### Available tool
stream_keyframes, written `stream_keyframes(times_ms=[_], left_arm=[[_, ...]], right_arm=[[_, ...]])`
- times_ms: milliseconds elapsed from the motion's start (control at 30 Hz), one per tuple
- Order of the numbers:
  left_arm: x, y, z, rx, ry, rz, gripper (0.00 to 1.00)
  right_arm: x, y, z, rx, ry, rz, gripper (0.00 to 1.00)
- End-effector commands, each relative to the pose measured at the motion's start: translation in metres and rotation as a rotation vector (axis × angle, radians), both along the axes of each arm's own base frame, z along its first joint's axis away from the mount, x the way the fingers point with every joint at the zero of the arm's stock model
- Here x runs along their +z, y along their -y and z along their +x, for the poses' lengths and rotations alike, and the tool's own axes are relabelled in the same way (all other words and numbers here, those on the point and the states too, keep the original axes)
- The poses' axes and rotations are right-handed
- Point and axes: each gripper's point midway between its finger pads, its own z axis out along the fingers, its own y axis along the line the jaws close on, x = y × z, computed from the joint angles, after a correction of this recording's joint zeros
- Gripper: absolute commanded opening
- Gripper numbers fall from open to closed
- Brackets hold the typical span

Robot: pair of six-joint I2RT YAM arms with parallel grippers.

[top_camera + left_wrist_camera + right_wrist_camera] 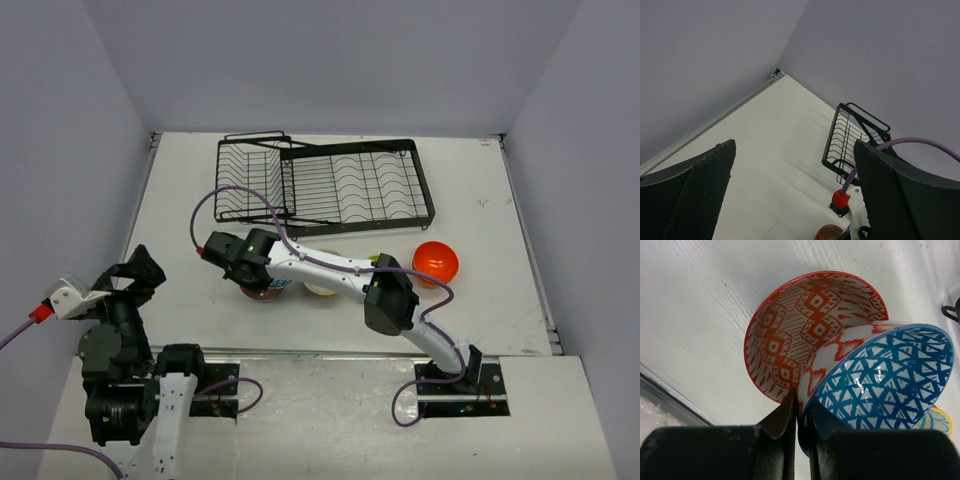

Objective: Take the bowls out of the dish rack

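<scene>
My right gripper [802,407] is shut on the rim of the blue-patterned bowl [885,380], one finger inside and one outside. That bowl is tilted and leans into the red-and-white bowl [790,335], which rests on the table. In the top view my right arm reaches left, its gripper [258,280] over these bowls [262,291], in front of the dish rack [350,185]. No bowl shows in the rack. My left gripper [795,190] is open and holds nothing; it hangs at the table's left edge [145,268].
An orange bowl [436,262] sits on the table right of the arm. A cream bowl [320,289] lies beside the held one, its yellow edge [940,420] just showing. The rack's end [845,140] and a purple cable [910,142] appear in the left wrist view.
</scene>
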Motion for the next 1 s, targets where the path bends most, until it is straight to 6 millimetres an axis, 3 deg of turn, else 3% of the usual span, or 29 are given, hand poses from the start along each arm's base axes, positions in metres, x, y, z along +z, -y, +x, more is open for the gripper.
stream_keyframes(times_ms=[0,333,700,833,967], left_arm=[[0.001,0.002,0.005,-0.015,-0.003,0.004,1.0],[0.001,0.004,0.006,-0.024,-0.001,0.008,1.0],[0.002,0.005,0.005,-0.03,0.005,0.009,1.0],[0.002,0.005,0.004,-0.03,0.006,0.009,1.0],[0.002,0.005,0.004,-0.031,0.007,0.012,1.0]], right_arm=[[0.032,-0.009,0.001,0.039,0.058,0.048,0.0],[0.034,-0.021,-0.014,0.083,0.069,0.069,0.0],[0.007,-0.03,-0.005,0.085,0.094,0.03,0.0],[0.009,-0.04,0.0,0.076,0.12,0.075,0.0],[0.014,-0.043,0.0,0.07,0.129,0.093,0.21]])
